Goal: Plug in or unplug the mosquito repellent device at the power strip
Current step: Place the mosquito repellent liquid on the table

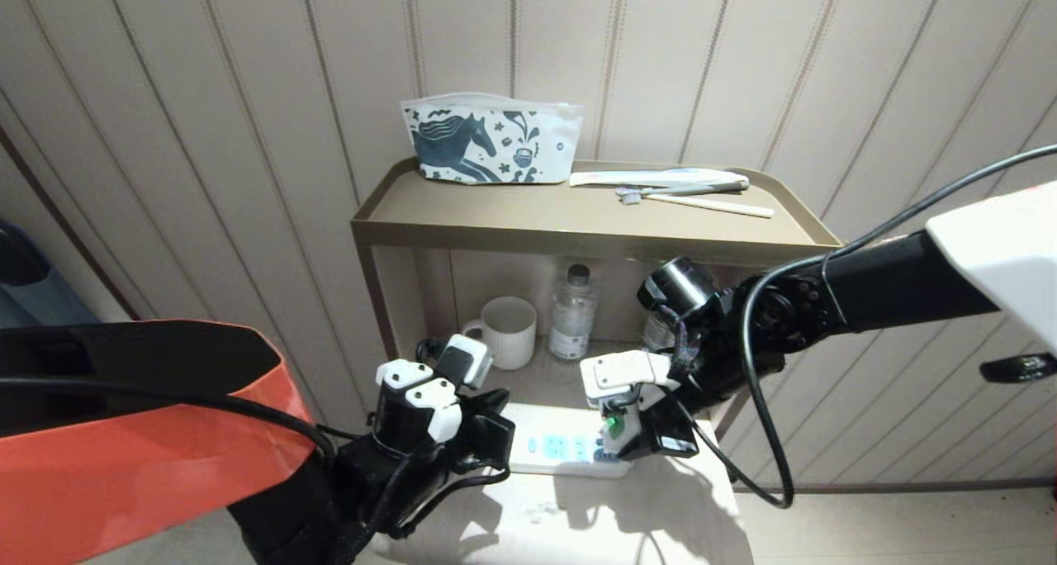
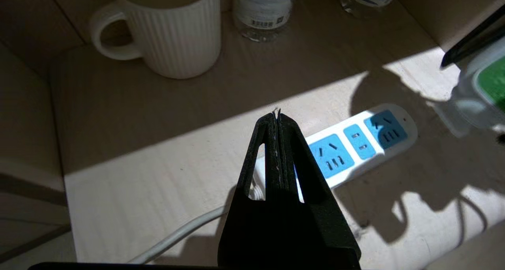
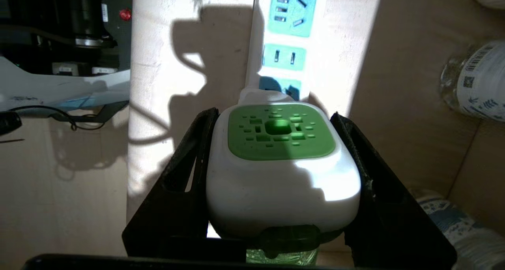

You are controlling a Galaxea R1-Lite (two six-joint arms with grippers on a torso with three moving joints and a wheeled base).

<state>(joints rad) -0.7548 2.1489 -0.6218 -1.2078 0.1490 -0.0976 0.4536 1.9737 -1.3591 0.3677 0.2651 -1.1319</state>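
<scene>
Right wrist view: the right gripper (image 3: 276,175) clamps the white, green-topped mosquito repellent device (image 3: 282,165) above the flat white blue-socketed power strip (image 3: 290,33), while the left gripper (image 2: 277,122) hovers closed, empty.

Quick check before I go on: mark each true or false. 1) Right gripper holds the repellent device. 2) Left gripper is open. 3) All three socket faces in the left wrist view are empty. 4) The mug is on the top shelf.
1) True: the right gripper is shut on the mosquito repellent device, above the power strip.
2) False: the left gripper has its fingers pressed together, holding nothing.
3) True: nothing is plugged into them.
4) False: the mug stands on the lower shelf beside a water bottle; a patterned pouch is on top.
</scene>
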